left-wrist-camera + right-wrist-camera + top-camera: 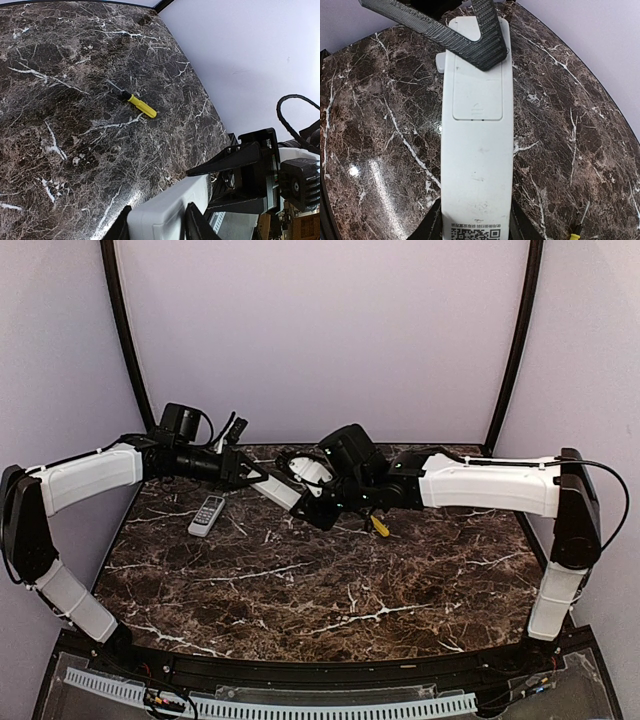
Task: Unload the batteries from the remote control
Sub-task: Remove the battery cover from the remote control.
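We see 1 white remote (477,150) held above the far middle of the table (300,600), its battery cover (477,95) closed over the batteries. The left gripper (157,227) is clamped on its left end and the right gripper (476,225) on its right end, fingers pressing its sides.

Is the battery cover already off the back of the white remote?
No, the battery cover sits flush and closed in the back of the white remote.

Two remotes, one white remote (477,150) and one grey remote (207,515), plus one yellow-handled screwdriver (141,106).
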### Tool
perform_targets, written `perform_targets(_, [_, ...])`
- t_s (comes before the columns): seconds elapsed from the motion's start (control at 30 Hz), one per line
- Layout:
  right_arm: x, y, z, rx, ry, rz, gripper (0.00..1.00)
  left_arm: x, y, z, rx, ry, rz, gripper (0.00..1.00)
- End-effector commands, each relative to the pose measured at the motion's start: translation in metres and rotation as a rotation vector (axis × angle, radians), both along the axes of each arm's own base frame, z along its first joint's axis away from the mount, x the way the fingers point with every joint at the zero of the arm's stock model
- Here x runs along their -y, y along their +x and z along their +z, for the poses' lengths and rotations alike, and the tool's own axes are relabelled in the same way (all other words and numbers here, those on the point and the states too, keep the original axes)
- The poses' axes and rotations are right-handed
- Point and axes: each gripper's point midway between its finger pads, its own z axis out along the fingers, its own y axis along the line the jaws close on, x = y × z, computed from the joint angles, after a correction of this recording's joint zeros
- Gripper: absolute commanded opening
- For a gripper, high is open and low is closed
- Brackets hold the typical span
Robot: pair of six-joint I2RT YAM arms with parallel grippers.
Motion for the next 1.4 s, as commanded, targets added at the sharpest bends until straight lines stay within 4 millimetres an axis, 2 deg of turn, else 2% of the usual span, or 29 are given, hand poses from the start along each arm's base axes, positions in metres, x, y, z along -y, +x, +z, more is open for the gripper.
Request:
perform_targets(0.0, [-0.010,0.001,0.025,0.037,0.079,0.000,0.00,0.002,-0.003,0.001,0.039,0.020,-0.030,0.24])
perform_targets(0.2, [-0.008,0.000,0.025,0.037,0.082,0.000,0.00,0.002,-0.004,0.002,0.047,0.019,-0.033,0.22])
perform_targets(0.6, [0.003,-0.007,0.032,0.054,0.083,0.009,0.00,0.008,-0.015,0.019,0.072,-0.038,-0.114,0.18])
perform_targets(0.8, [0.006,-0.011,0.034,0.057,0.077,0.018,0.00,0.005,-0.014,0.024,0.037,-0.102,-0.134,0.13])
perform_targets(1.37, [0.007,-0.015,0.036,0.081,0.066,0.010,0.00,-0.001,-0.008,0.021,0.004,-0.110,-0.115,0.14])
